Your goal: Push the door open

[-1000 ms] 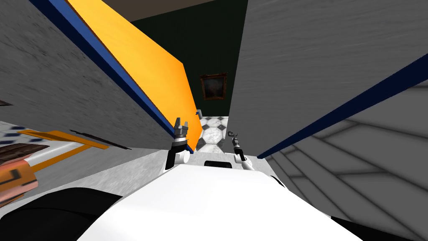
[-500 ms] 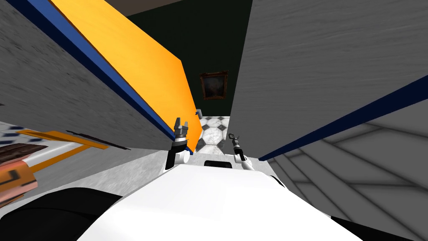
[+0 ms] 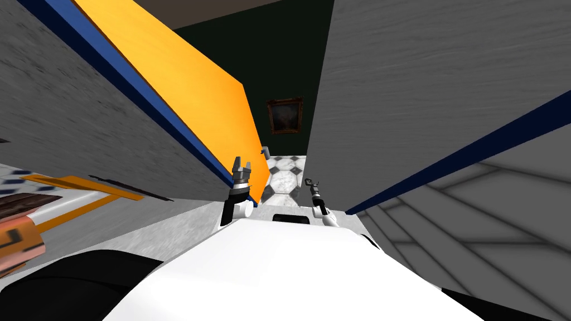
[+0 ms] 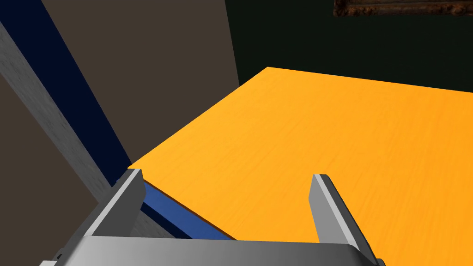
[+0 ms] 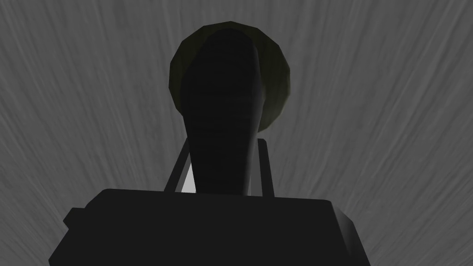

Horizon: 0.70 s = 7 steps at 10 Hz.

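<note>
- A grey wall [image 3: 83, 139] is being seen on the far left, edged by a blue door frame [image 3: 139, 95].
- The orange door [image 3: 184, 106] is standing swung open towards the left, just beside that frame, with the doorway free between it and the grey door leaf on the right.
- The left gripper [image 3: 241, 165] is being held near the door's hinge edge. Its jaws are standing wide, and the orange face is lying beyond and between them. Whether the fingers are touching the door cannot be told.
- A small grey handle [image 3: 265, 150] is sticking out from the door's free edge, above the gripper.
- A black-and-white tiled floor [image 3: 287, 175] and a framed picture [image 3: 285, 116] on a dark wall are showing through the opening.
- The right gripper [image 3: 311, 183] is being held at the right door leaf. Its jaws are narrow and are pressing the sides of a dark handle-shaped piece [image 5: 221, 115].
</note>
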Tool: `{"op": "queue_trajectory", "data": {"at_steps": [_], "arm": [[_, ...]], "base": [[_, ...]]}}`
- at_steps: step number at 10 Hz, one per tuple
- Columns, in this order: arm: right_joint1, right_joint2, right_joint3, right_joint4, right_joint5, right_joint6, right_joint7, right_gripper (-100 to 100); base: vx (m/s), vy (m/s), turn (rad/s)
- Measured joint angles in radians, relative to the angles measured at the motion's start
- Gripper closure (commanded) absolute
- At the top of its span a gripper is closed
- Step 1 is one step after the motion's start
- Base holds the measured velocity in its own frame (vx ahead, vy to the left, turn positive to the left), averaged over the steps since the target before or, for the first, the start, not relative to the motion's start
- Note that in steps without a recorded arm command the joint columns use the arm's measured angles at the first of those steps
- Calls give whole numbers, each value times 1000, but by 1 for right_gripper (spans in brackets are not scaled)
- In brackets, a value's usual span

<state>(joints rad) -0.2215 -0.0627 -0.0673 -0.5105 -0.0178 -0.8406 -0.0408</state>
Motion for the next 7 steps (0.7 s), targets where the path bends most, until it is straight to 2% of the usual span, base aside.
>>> {"op": "queue_trajectory", "data": {"at_steps": [2, 4, 5, 6, 7], "arm": [[-23, -8, -14, 53, -9, -25, 4, 100], [0, -7, -13, -6, -8, -1, 5, 100], [-2, -11, -18, 4, -12, -1, 5, 100], [17, -10, -23, -25, -15, 14, 9, 100], [9, -11, -32, -9, -20, 11, 13, 100]], "base": [[85, 27, -10], [63, 29, -20], [158, 67, -62], [159, 41, -50], [191, 63, -29]]}}
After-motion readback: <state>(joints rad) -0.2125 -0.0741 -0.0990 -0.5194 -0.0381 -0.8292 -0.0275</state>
